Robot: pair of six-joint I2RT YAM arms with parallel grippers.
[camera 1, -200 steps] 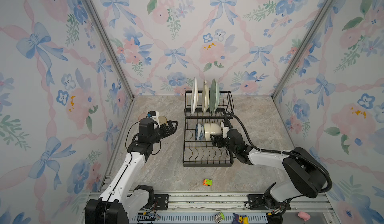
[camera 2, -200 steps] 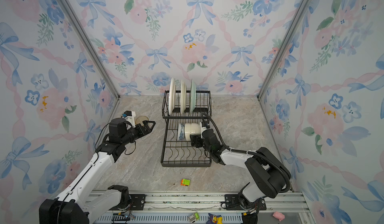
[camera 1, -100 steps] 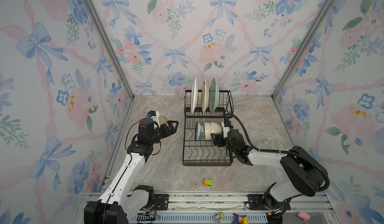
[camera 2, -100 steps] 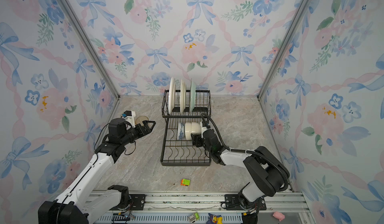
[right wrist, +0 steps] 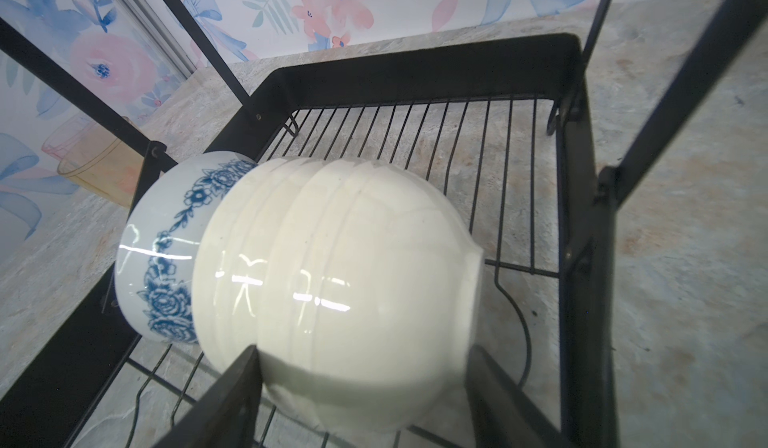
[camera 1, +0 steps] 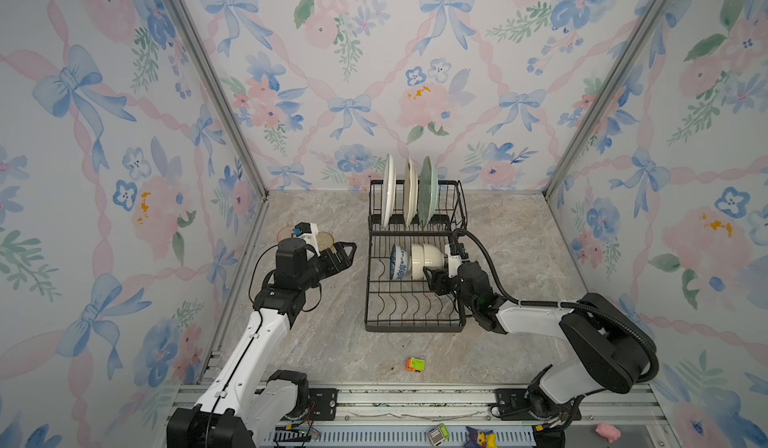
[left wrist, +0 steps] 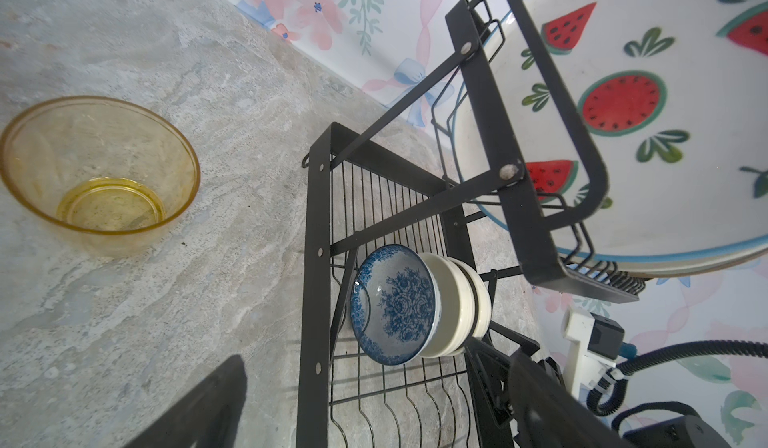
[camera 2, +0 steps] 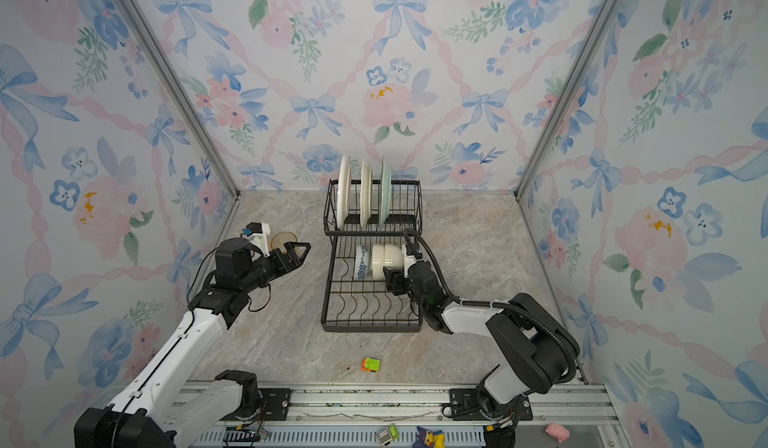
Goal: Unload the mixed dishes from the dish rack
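Right pincer (right wrist: pixel 361 354) straddles the glossy cream ribbed bowl (right wrist: pixel 332 258) in the black wire dish rack (camera 1: pixel 415 328); whether it grips yet, I cannot tell. Left pincer (camera 1: pixel 347 256) hangs released; next, squeeze and lift.

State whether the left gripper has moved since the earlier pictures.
No. The left gripper still hovers open, just as far from the dish rack's left rail.

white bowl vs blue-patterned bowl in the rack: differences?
The white bowl is plain and ribbed; the blue-patterned bowl carries blue flowers. The right end effector straddles the white bowl, grip unclear; the blue-patterned bowl is untouched. The white bowl lies nearer that end effector, the blue-patterned bowl beyond it. Shared: both lie on their sides, touching, on the lower tray of the dish rack.
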